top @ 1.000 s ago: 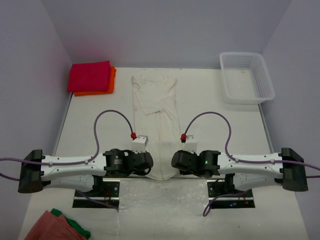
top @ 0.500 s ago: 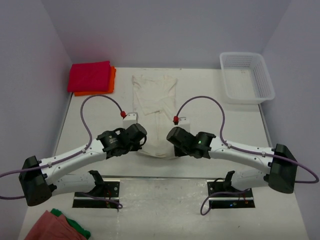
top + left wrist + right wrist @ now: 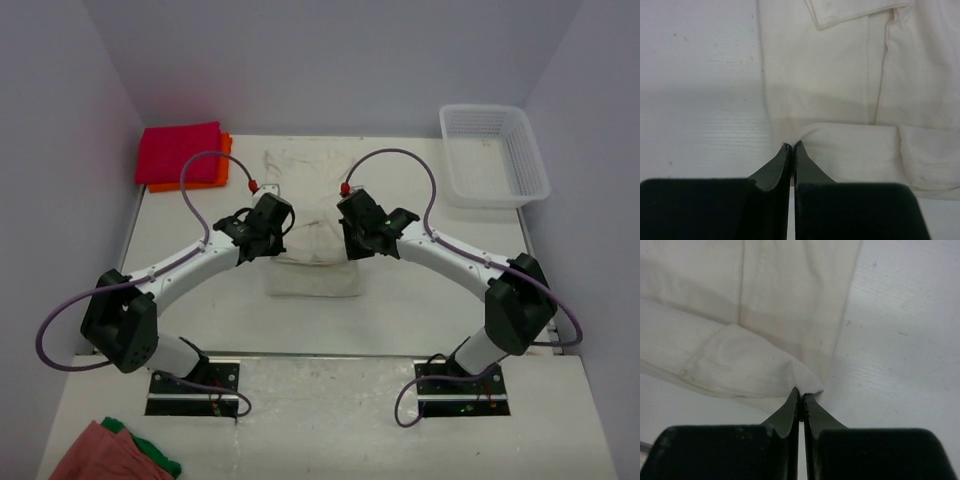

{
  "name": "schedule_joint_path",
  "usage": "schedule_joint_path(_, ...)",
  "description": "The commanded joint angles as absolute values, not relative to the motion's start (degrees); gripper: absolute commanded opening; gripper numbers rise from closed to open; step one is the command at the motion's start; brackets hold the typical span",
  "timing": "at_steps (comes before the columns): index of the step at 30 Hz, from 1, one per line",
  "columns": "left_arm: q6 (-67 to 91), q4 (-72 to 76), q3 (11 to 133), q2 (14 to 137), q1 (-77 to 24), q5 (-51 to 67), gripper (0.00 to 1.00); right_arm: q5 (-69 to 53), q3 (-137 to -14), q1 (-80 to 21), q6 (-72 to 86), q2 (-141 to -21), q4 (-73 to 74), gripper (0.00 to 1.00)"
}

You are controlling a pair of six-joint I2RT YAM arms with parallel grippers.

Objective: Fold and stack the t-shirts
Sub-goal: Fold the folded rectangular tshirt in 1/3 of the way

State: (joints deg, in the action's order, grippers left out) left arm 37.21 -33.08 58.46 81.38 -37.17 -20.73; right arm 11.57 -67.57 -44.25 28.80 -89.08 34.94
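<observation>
Cream t-shirt (image 3: pixel 312 235): sides hidden behind left claw (image 3: pixel 791 145), right claw (image 3: pixel 801 391), both clenched on hem.

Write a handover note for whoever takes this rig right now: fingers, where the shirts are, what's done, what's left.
Left gripper: fingers shut on the cream t-shirt, at one corner of its doubled-back edge.
Right gripper: shut on the opposite corner.
Cream t-shirt: mid-table, lower part folded back toward the collar.
Magenta t-shirt: folded, lying on the orange t-shirt in the far left corner.
Done: those two stacked.
Left: lay the held edge down, release, probably fold once more, then add it to the stack.
</observation>
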Motion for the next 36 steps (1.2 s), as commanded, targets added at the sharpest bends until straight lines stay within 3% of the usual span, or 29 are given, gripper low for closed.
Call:
schedule_joint_path(1,32.6,-28.3,61.9,83.6,-33.5,-19.0,0.0,7.4,-72.8,-41.4,22.6,-92.1,32.9,0.0)
schedule_joint_path(14,29.9,-24.2,66.8,92.5,-27.2,-16.2,0.0,0.9,-82.1,-35.2,18.5,-103.7,33.0,0.0)
schedule_joint_path(36,27.9,-22.0,75.1,103.0,-23.3,-14.2,0.0,-0.8,-92.4,-29.9,15.7,-111.1,35.4,0.0)
